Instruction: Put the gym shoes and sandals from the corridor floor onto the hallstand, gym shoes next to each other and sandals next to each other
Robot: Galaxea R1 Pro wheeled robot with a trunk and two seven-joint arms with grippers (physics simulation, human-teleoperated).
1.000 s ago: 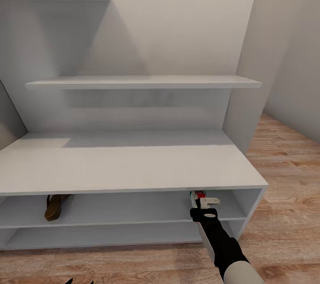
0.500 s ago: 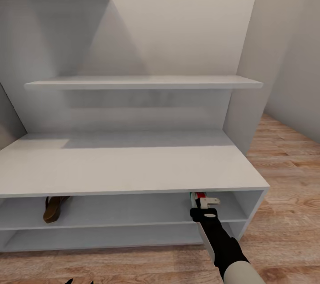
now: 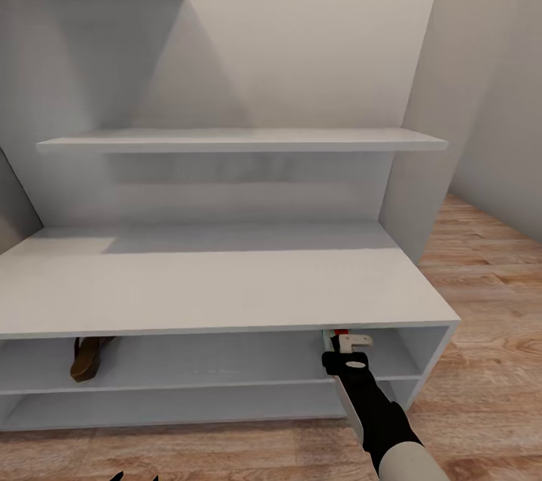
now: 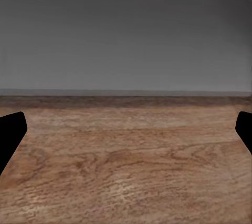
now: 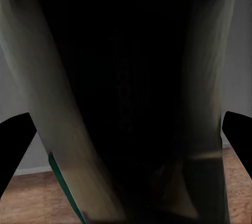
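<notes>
Gym shoe (image 3: pixel 336 332) tucked under the bench top on the upper open shelf of the hallstand (image 3: pixel 226 285), directly ahead of the right gripper (image 3: pixel 348 349), white upper with green stripe and red patch just showing; seen close in the right wrist view as a pale collar with a dark opening and a green edge (image 5: pixel 65 192). Right fingertips (image 5: pixel 16 145) spread wide to either side of the shoe, contact not clear, so grip impossible to confirm. Sandal (image 3: pixel 86 357) already on the same shelf, well apart, far toward the left arm's side. Judged roughly half done: one sandal racked, one sneaker at the rack, the other sneaker and sandal yet to be set beside their mates. Left gripper (image 4: pixel 126 134) held open and empty over the corridor floor (image 4: pixel 126 171), grey wall beyond. Bench top overhanging the shelf mouth, leaving little headroom for withdrawal; floating shelf (image 3: pixel 241 139) above, clear of the work.
</notes>
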